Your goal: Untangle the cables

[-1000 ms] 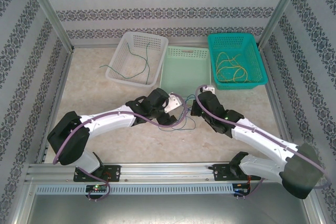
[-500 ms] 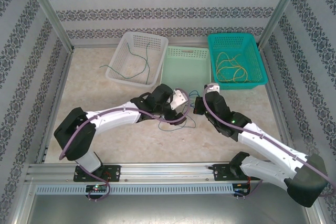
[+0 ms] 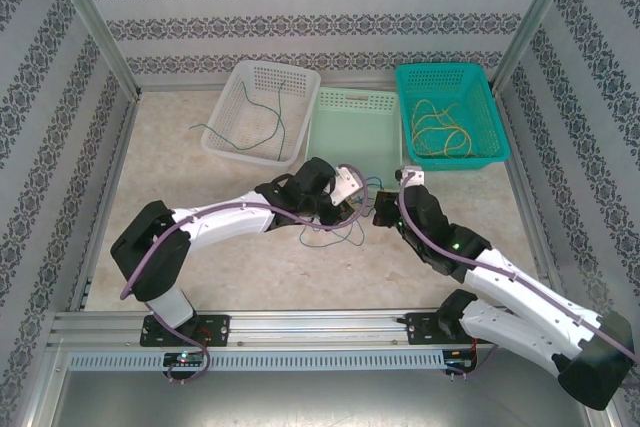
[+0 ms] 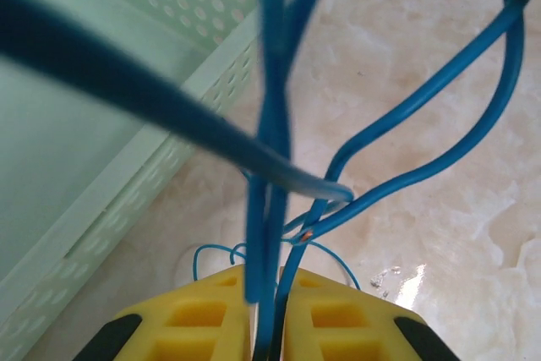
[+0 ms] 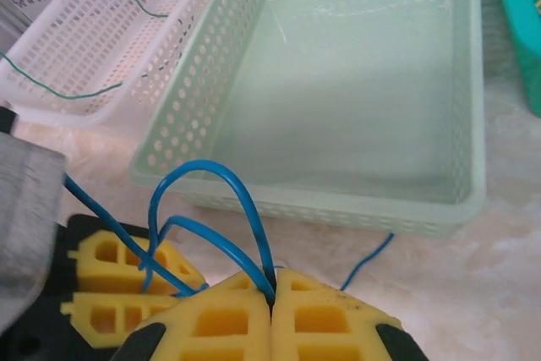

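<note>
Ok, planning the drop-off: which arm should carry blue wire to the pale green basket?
Probably right: the right gripper is shut on thin blue wires, with the pale green perforated plastic basket straight ahead. The left gripper, also clamped on them, has it off to one side.

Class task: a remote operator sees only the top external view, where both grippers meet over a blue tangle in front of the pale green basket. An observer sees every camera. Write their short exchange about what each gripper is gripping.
Operator: From above I can't judge the left gripper. Is it shut on anything?
Observer: Yes. In the left wrist view, the left gripper has its yellow fingers pressed onto the blue cables, with strands running up from between them.
Operator: And the right one?
Observer: In the right wrist view, the right gripper is shut, pinching one end of a loop of the same blue cables at its fingertips.
</note>
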`<action>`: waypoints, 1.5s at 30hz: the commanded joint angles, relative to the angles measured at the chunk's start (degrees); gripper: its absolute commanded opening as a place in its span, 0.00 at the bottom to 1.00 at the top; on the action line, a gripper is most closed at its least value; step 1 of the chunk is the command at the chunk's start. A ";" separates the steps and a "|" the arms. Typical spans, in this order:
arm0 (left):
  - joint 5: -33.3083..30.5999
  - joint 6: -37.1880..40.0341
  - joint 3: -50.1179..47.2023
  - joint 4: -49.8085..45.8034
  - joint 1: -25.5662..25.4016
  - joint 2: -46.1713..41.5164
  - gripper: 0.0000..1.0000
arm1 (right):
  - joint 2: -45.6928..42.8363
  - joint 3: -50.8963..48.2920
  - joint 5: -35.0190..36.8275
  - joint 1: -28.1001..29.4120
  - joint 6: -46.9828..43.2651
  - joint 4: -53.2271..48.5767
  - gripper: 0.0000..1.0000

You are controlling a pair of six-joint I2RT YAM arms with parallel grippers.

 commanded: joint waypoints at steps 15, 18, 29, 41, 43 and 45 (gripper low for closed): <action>-3.90 -5.31 -1.96 2.25 1.08 -2.69 0.00 | 0.08 0.06 3.68 -1.55 0.99 -10.81 0.02; -3.67 -5.41 -2.06 2.38 1.08 -2.83 0.00 | -0.13 0.48 3.46 -1.57 0.15 -10.87 0.44; 1.96 -11.55 -0.60 1.55 5.63 -6.04 0.00 | -8.24 -3.16 -2.16 -1.72 -7.54 -11.15 0.65; 4.10 -13.40 -1.56 2.41 6.04 -8.72 0.00 | 8.00 -3.77 -7.80 -1.62 -14.17 3.63 0.70; 3.17 -13.94 -1.96 2.44 6.67 -9.96 0.00 | 12.24 -1.25 -6.65 -1.55 -13.69 1.69 0.68; 2.80 -14.19 -2.55 2.43 7.58 -11.46 0.00 | 15.05 0.54 -6.49 -1.60 -12.83 0.36 0.69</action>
